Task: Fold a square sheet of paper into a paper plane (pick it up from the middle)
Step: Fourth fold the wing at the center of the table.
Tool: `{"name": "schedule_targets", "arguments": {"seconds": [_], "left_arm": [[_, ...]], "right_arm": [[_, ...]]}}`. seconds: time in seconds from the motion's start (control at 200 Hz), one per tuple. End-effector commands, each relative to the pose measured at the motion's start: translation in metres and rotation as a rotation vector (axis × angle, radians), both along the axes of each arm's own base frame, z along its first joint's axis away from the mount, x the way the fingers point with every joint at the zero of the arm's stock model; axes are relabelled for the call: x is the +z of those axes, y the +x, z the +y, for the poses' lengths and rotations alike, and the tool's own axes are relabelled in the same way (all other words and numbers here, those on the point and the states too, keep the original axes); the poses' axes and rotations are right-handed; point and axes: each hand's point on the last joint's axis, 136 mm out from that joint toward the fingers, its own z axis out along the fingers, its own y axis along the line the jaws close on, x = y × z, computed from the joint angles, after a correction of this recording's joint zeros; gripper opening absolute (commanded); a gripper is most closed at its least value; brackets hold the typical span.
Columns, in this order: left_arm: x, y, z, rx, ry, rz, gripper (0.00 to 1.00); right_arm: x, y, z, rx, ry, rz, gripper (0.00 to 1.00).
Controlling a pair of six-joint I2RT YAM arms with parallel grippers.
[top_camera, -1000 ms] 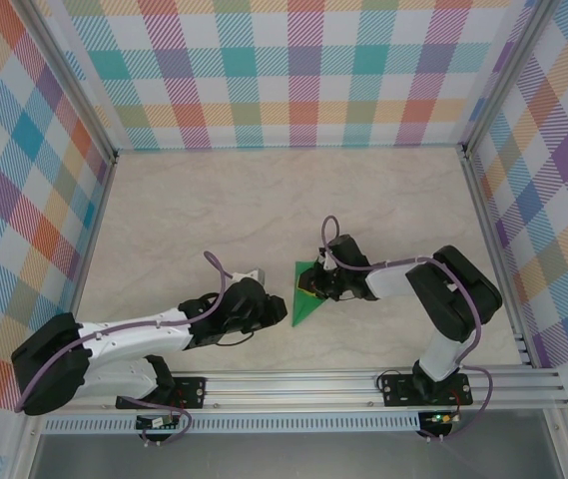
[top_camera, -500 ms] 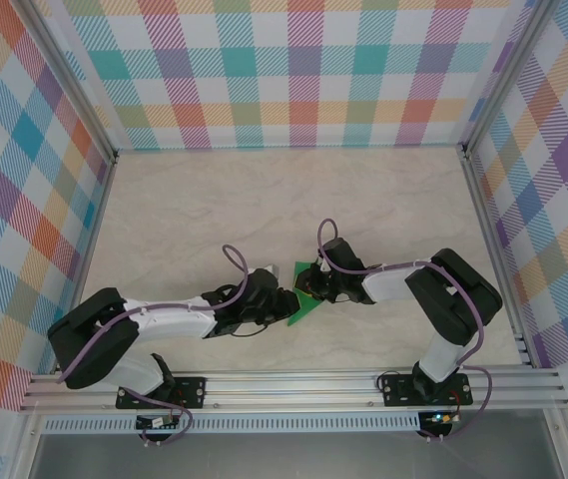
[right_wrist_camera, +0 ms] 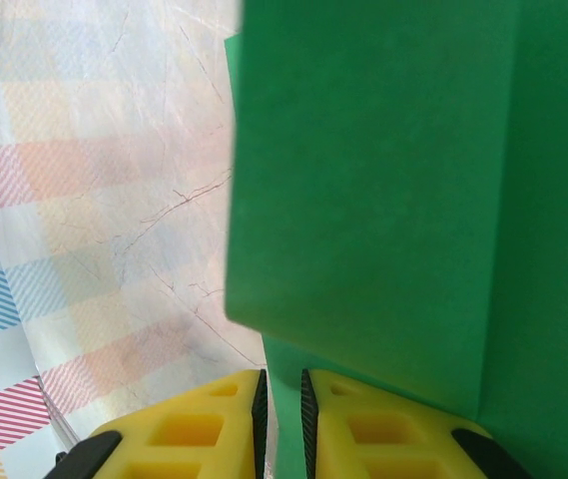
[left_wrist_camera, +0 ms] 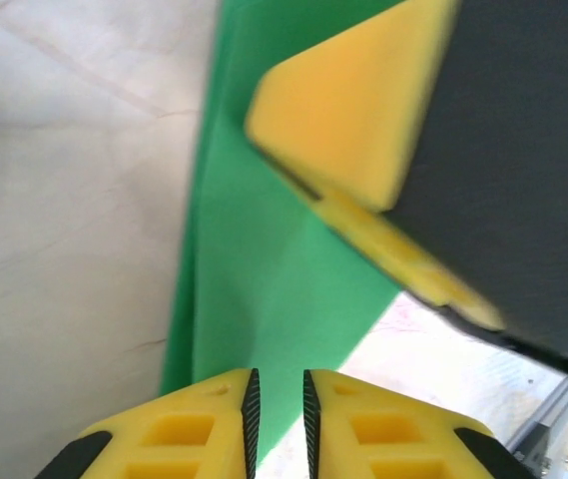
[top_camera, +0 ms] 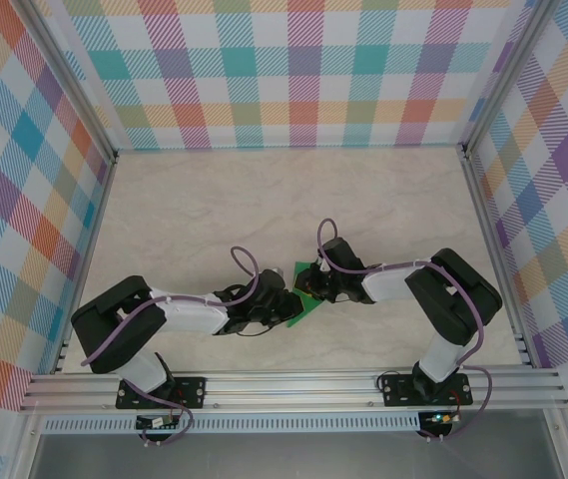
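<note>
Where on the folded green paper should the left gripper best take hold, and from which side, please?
Likely its free near-left tip, approached from the left. The folded green paper is thin and layered, so an edge pinch suits it, and the right gripper is part open at the opposite end. The left gripper is closing there now.

We get bright, even overhead light, with faint soft shadows on the table [top_camera: 214,210]. In both wrist views the paper [right_wrist_camera: 383,200] blurs close up, and the table shows pale glossy reflections there.
</note>
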Motion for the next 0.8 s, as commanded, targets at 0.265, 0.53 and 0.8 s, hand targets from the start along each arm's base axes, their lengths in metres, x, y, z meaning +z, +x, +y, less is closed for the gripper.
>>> {"name": "schedule_targets", "arguments": {"seconds": [0.265,0.53,0.8], "left_arm": [[-0.055,-0.036,0.018,0.013,0.098,0.123,0.19],[-0.064,-0.047,0.041,0.042,0.201,0.120,0.14],[-0.064,-0.048,0.040,0.033,0.214,0.111,0.12]], "right_arm": [[-0.050,-0.044,-0.036,0.057,-0.232,0.171,0.21],[0.005,-0.029,-0.019,0.167,-0.148,0.038,0.20],[0.037,-0.031,-0.010,0.233,-0.076,-0.026,0.15]]}}
